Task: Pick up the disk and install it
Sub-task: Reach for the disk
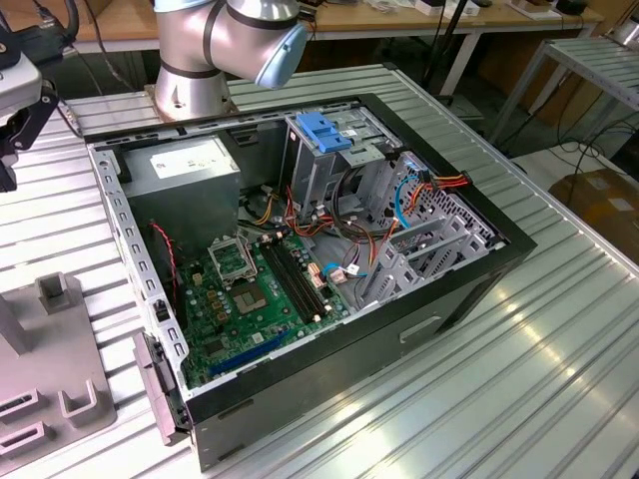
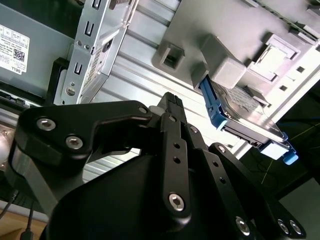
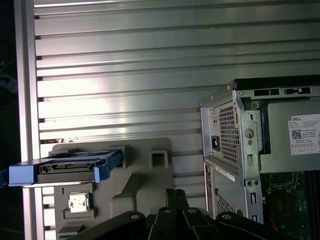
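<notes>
- Nearest my cameras is the gripper. In both wrist views I see its fingers drawn together, with nothing between them.
- Just past the fingertips sits the grey holder, flat on the table.
- The disk is seated in that holder, and the first wrist view shows it edge-on with its blue frame around it. It is apart from the gripper and untouched, on the part of the holder farthest from the case.
- In the second wrist view I see the disk tucked against a raised block of the holder. Its blue frame end sticks out past the holder's edge.
- Farther off, the case lies open on its side on the table. The disk is well outside it, so nothing is installed.
- In the exterior view the cage, with its blue handle, stands inside the case beside the grey box.
- Behind the case rises the arm.
</notes>
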`<state>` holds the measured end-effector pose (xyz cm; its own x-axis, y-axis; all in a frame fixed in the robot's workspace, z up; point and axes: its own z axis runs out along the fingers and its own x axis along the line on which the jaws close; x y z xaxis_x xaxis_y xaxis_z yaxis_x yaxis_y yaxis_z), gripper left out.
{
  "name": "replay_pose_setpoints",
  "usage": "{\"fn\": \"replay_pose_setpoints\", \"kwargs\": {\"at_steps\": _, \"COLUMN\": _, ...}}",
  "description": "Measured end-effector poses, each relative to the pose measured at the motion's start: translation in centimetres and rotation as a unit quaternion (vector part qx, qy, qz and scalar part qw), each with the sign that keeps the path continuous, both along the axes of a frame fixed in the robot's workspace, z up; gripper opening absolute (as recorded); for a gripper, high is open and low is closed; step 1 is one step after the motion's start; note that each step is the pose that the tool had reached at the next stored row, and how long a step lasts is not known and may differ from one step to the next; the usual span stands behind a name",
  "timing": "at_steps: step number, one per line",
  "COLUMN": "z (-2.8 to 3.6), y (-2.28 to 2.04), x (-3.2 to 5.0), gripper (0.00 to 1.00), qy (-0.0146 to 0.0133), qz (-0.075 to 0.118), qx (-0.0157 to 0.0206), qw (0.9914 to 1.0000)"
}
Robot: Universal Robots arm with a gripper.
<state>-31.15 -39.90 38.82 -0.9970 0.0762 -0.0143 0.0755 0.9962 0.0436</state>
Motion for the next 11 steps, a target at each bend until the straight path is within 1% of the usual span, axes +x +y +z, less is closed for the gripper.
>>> {"fn": "replay_pose_setpoints", "kwargs": {"at_steps": 11, "z": -0.07, "y": 0.0, "x": -0.73, "gripper": 0.1, "qy": 0.0007, "qz": 0.0, "qx": 0.0, "qw": 1.0}}
